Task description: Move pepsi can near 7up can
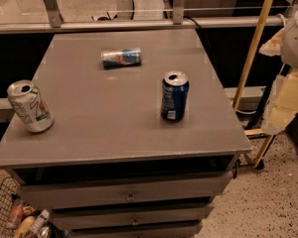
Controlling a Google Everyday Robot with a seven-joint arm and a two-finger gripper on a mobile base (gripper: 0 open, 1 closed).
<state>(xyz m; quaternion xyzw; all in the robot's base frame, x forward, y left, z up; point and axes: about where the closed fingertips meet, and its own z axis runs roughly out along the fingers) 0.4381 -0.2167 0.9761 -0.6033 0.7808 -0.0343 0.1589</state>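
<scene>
The pepsi can (175,96) stands upright on the grey table (109,133), just to the 3 o'clock side of the tabletop's middle, its silver top and opened mouth facing up. Nothing touches it.

The 7up can (31,106) sits near the table's edge at 9 o'clock, well apart from the pepsi can. Its top leans a little toward 11 o'clock, though that may only be the camera's angle.

A slimmer blue-and-silver can (121,58) lies on its side toward 12 o'clock, its length running across the table, clear of both other cans.

At 3 o'clock, off the table and against the frame's edge, hangs a pale white and cream shape that is probably the gripper (288,100). It is near no can, and it is released.

A yellow pole (256,43) slants between the table and that shape. Drawers (129,195) stack beneath the tabletop, and a wire basket (1,207) with some packages sits on the floor at 7 o'clock.
</scene>
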